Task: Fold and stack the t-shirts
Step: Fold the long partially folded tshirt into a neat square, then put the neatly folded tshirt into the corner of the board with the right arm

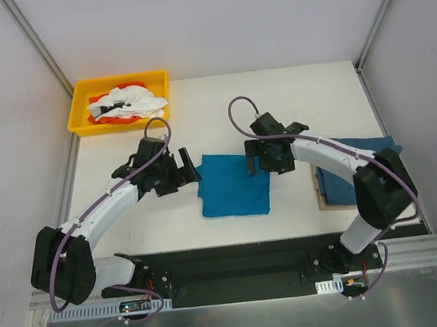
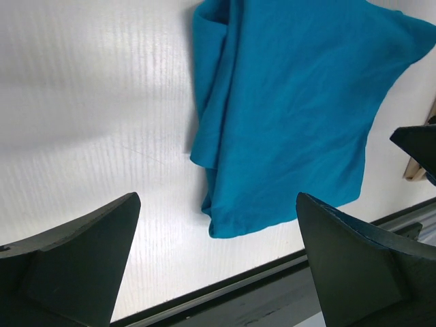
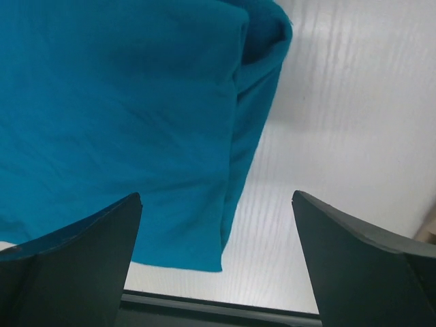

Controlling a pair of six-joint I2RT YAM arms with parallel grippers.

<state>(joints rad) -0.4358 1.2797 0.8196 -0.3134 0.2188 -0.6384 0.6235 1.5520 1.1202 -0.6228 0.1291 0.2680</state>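
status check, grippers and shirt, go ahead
Jaws open, empty: left gripper and right gripper flank the folded t-shirt. More teal cloth at right. Nothing in the way.

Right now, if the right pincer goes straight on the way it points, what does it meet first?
Probably the folded teal t-shirt, near its edge, under the open right pincer. Depth is unclear; it might just reach the white table beside it.

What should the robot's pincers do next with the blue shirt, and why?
Probably lower and pinch the folded shirt at its side edges. The left pincer and right pincer hang open by its sides, holding nothing, and a blue stack lies at the right.
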